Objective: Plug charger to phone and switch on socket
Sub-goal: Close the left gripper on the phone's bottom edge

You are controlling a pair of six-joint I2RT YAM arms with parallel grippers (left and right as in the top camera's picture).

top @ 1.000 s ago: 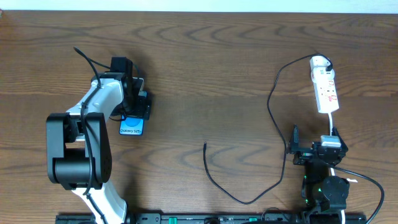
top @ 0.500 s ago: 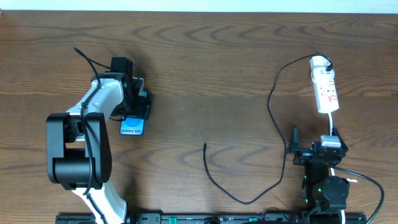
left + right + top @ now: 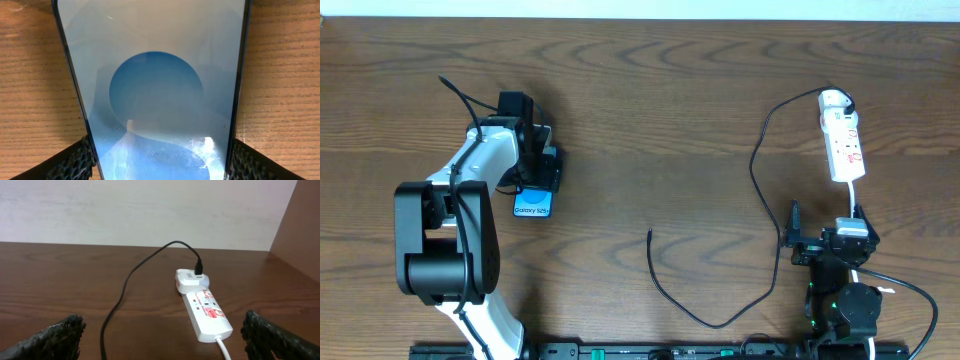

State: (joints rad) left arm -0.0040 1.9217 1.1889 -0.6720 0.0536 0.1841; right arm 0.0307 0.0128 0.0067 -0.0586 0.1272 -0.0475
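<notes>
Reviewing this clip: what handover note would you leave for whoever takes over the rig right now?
Left gripper: fingers either side of the phone; cannot tell if it grips.
Right gripper: open, empty, facing the socket.
Charger: runs from the socket's far end; its free tip lies well right of the phone, unconnected.
Done: nothing visibly.
Left: plug tip into phone, switch socket on.
</notes>
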